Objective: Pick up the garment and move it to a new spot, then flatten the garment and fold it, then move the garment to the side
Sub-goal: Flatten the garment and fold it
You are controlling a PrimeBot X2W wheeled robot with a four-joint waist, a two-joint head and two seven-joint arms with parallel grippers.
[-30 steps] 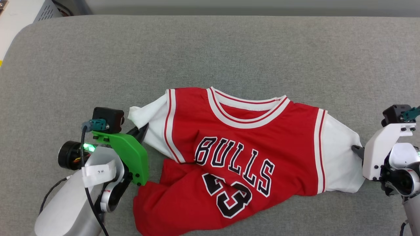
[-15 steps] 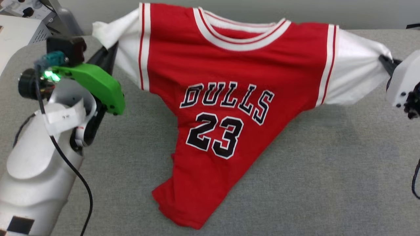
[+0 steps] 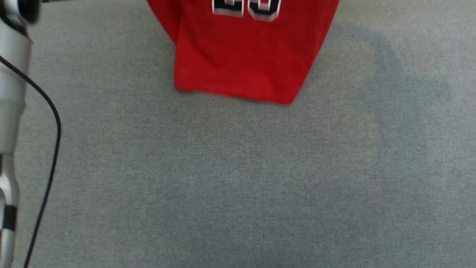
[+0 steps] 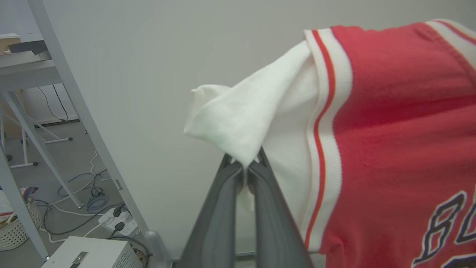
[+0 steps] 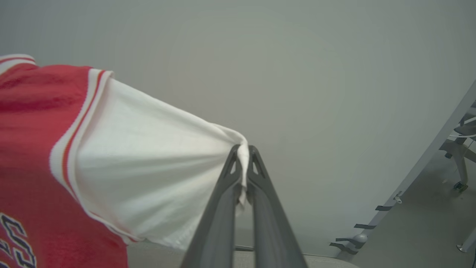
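The garment [image 3: 241, 56], a red jersey with white sleeves and black lettering, hangs in the air above the grey table [image 3: 238, 178]. In the head view its red lower half and bottom hem show at the top centre, clear of the surface. My left gripper [image 4: 246, 165] is shut on the tip of one white sleeve of the garment [image 4: 390, 130]. My right gripper [image 5: 243, 153] is shut on the tip of the other white sleeve of the garment [image 5: 141, 178]. The jersey is stretched between the two grippers.
My pale left forearm [image 3: 11, 111] with a black cable runs down the head view's left edge. A grey table leg [image 4: 85, 123], floor cables and a white box [image 4: 93, 253] lie beyond the table. A plain wall stands behind.
Both arms have lifted the garment off the table; it now hangs free, its hem off the surface. The head view has shifted too, so the sleeves and grippers left its top edge.
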